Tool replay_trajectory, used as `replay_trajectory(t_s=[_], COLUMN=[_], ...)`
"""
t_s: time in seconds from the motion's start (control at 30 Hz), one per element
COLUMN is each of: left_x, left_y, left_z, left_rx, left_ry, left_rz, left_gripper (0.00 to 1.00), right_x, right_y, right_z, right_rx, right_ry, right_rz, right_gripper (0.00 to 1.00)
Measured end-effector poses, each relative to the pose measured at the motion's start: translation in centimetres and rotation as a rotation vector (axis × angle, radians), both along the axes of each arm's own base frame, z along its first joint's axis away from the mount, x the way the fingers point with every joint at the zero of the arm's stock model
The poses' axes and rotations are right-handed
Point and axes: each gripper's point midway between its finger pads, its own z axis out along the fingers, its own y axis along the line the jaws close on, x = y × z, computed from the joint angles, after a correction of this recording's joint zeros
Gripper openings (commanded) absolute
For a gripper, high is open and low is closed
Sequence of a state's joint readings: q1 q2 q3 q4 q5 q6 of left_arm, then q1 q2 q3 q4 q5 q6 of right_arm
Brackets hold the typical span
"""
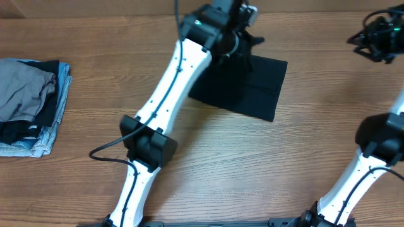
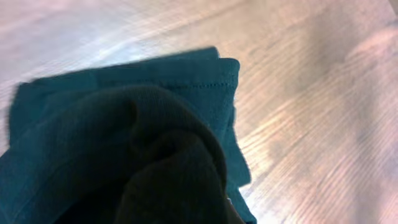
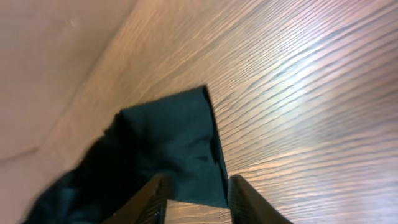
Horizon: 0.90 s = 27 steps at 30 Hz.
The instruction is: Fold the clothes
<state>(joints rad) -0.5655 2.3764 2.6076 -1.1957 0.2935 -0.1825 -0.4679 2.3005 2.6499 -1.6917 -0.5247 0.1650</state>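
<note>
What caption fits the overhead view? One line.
Left gripper over a dark, partly folded garment; folded clothes stacked at the table's left edge.

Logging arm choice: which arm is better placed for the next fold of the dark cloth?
Left. The left tool is over the cloth, with fabric bunched close in its wrist view; the right tool sits off to the side, apart from it.

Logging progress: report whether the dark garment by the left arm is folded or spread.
Partly folded: the left gripper holds up part of the dark garment, and the left wrist view shows stacked layered edges.
</note>
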Motion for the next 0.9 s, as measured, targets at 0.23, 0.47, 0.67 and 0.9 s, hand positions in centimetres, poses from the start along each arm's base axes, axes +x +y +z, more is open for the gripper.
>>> replay_trajectory(t_s=[0.23,0.47,0.67,0.9], left_x=[-1.6,-2.2,-1.6,-1.4], left_y=[-1.8,-3.8,-6.2,-4.1], left_z=[-1.3,-4.3,-7.9,-9.7], left_rx=[0.023,0.048,0.016,0.105], left_ry=[0.026,0.059,0.084,0.128], left_rz=[-0.038,-0.064,-0.095,-0.018], left_gripper=[0.08,0.45,1.0,1.0], right_x=[-2.0,-1.8,-1.7,-1.5], right_y=[-2.4,-1.8,-1.6,-0.9], right_z=[3.5,3.9,4.0,4.2], right_rx=[-0.027,0.005,0.015,0.037], right_ry=[-0.071,-0.088,-0.093,-0.105], right_rz=[-0.067,-0.055,-0.052,-0.034], right_gripper=[0.87,0.96,0.98,1.0])
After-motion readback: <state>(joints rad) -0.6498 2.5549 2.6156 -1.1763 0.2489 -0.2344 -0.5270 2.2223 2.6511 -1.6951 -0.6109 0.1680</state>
